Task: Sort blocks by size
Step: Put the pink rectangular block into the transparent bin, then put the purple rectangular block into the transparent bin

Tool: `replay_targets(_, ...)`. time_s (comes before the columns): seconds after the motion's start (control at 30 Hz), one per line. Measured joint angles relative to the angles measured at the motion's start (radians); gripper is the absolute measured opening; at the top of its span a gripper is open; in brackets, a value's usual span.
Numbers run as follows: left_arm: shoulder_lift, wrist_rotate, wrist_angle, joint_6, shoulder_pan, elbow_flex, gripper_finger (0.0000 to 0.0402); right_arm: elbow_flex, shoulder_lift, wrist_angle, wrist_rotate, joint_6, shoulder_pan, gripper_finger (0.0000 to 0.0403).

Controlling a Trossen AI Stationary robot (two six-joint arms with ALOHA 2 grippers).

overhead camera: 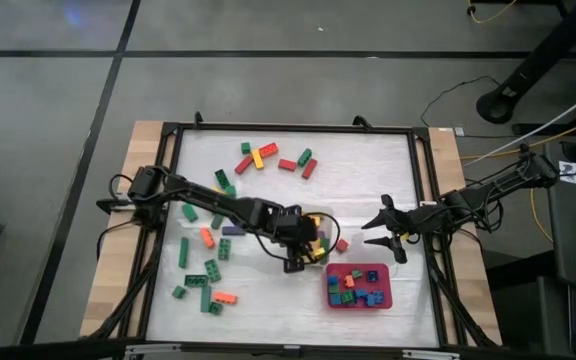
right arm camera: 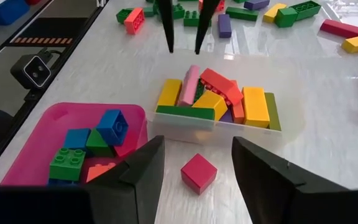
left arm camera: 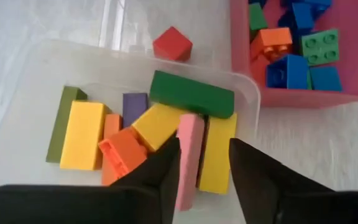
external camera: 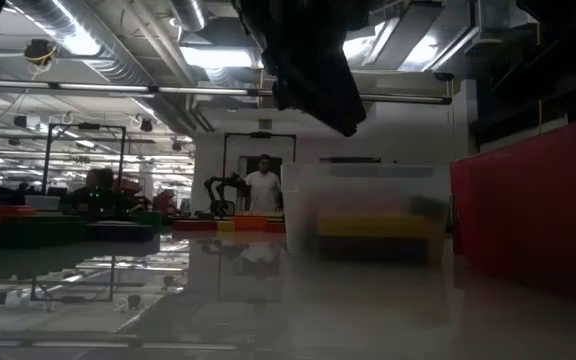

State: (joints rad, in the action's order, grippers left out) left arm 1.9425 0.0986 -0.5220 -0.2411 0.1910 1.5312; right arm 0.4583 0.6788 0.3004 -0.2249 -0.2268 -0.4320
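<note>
Closest in, the left gripper (left arm camera: 204, 165) hangs over the clear tub (overhead camera: 315, 243), its dark fingers (left arm camera: 160, 177) parted a little and pointing down at a pink bar (left arm camera: 188, 158); whether they actually pinch it I cannot tell. That arm reaches in a long low line from the table's left edge to the middle. The right gripper (overhead camera: 380, 226) waits out to the right, jaws partly open and empty, aimed at the tub. The white table (overhead camera: 368, 170) carries loose blocks (overhead camera: 258, 157) scattered along its far and left parts. The tub holds long bars, yellow, green, orange and purple. The red tray (overhead camera: 359, 302) beside it holds short square ones. One small red cube (right arm camera: 198, 172) sits between tub and right gripper.
</note>
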Motion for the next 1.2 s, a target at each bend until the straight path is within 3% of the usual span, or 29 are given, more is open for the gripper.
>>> replay_targets(0.1,-0.021,-0.002,-0.118,-0.047,-0.015,0.003,0.0142,0.000,0.000,0.001,0.000,0.000,0.000,0.0186)
replay_targets(0.33,-0.122,0.001,-0.642,-0.285,-0.058,0.020,0.0147,0.000,0.000,0.007,0.000,0.000,0.000,0.0186)
replay_targets(0.47,-0.193,0.029,-0.821,-0.362,-0.074,-0.002,0.0148,0.000,0.000,0.012,0.000,0.000,0.000,0.0186)
replay_targets(0.87,-0.486,0.062,-0.821,-0.535,-0.166,-0.382,0.0148,0.000,0.000,0.018,0.000,0.000,0.000,0.0186)
replay_targets(1.2,-0.502,0.058,-0.764,-1.272,-0.239,-0.588,0.0148,0.000,0.000,0.018,0.001,0.000,0.000,0.0186)
